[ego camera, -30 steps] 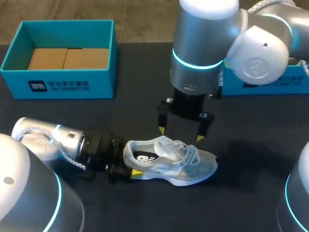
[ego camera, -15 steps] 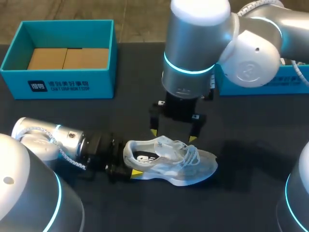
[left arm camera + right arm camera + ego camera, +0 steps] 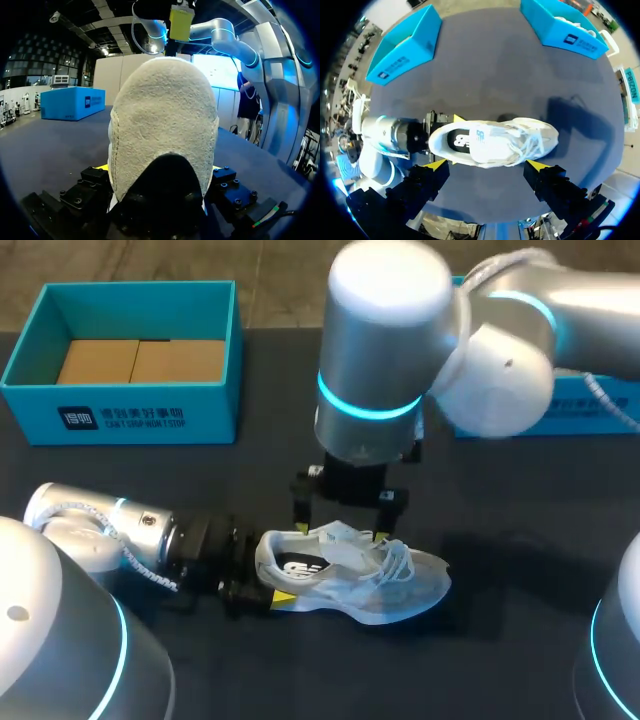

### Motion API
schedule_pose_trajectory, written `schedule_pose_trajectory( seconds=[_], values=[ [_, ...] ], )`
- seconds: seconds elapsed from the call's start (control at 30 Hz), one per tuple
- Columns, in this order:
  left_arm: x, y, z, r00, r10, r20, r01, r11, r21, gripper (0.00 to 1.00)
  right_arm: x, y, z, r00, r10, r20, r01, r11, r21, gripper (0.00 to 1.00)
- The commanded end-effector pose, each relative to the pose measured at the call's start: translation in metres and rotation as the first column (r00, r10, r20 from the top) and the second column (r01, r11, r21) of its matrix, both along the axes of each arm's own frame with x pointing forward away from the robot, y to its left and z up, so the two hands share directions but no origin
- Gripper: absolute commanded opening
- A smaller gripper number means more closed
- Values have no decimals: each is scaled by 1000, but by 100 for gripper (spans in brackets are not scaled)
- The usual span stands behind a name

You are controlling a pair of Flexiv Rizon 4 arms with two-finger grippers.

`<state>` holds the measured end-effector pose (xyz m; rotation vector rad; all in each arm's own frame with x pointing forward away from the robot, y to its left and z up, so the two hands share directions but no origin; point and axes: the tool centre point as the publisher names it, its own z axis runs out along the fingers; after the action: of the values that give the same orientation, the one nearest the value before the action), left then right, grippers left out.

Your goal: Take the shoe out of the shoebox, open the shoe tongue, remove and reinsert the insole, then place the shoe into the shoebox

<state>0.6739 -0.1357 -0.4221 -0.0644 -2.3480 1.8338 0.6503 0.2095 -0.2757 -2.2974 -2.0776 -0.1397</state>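
A white mesh shoe [image 3: 350,575] stands upright on the dark table, toe to the right, laces loose. My left gripper [image 3: 268,578] comes in low from the left and is shut on the shoe's heel; in the left wrist view the heel [image 3: 162,130] fills the space between its fingers. My right gripper [image 3: 340,531] hangs open straight above the shoe, its yellow tips on either side of the tongue and collar. From the right wrist view the shoe [image 3: 492,142] lies just ahead of the right gripper [image 3: 486,164], insole dark inside the opening.
A teal shoebox [image 3: 125,405] with a cardboard insert stands open at the back left. A second teal box [image 3: 600,410] sits at the back right, partly hidden by my right arm. Bare table lies in front of and to the right of the shoe.
My right arm has moved left and down, bringing its open gripper from above the laces to over the shoe's collar. The left arm and the shoe have stayed put.
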Motion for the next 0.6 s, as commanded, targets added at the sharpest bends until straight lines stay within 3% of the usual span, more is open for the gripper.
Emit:
schedule_pose_trajectory(
  seconds=[0.03,0.3,0.6],
  values=[
    [2,1,-2,1000,0,-1,0,1000,4,0,-2,29,-17,953,-301,28,291,892,-345,100],
    [2,1,-2,1000,0,-1,0,1000,4,0,-4,29,-15,949,-312,45,305,876,-373,100],
    [2,1,-2,1000,0,-1,0,1000,4,0,-3,22,-28,934,-354,57,343,835,-430,100]
  ],
)
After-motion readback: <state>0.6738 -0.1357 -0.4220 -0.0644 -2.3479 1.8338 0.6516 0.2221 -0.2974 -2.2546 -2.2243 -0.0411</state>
